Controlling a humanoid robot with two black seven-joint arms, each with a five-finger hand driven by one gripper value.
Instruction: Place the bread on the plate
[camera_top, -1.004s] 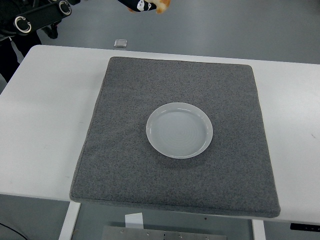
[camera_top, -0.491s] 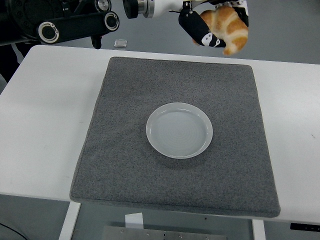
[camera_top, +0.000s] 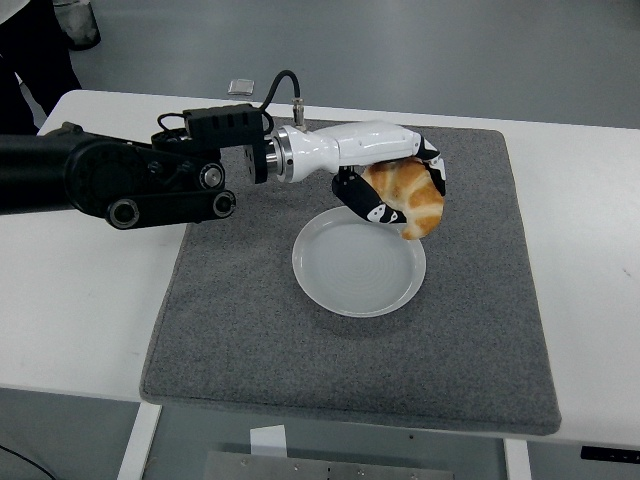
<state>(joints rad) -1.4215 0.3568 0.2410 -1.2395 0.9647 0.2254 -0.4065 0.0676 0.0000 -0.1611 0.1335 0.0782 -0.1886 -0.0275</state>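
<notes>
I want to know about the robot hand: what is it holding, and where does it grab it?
The left hand holds the bread, fingers wrapped around its upper half.

White table (camera_top: 80, 300) fills most of the view, near edge at bottom, far edge running across the top. Dark grey felt mat (camera_top: 350, 370) lies on it, roughly square, corners rounded. Beyond the far edge, grey floor (camera_top: 450, 50), smooth, evenly lit, no hard shadows. Small silvery square object (camera_top: 240, 86) on the floor just past the table edge. White table legs (camera_top: 145, 440) visible below the near edge, with a metal plate (camera_top: 320, 468) and a white slip (camera_top: 267, 439) between them.
</notes>
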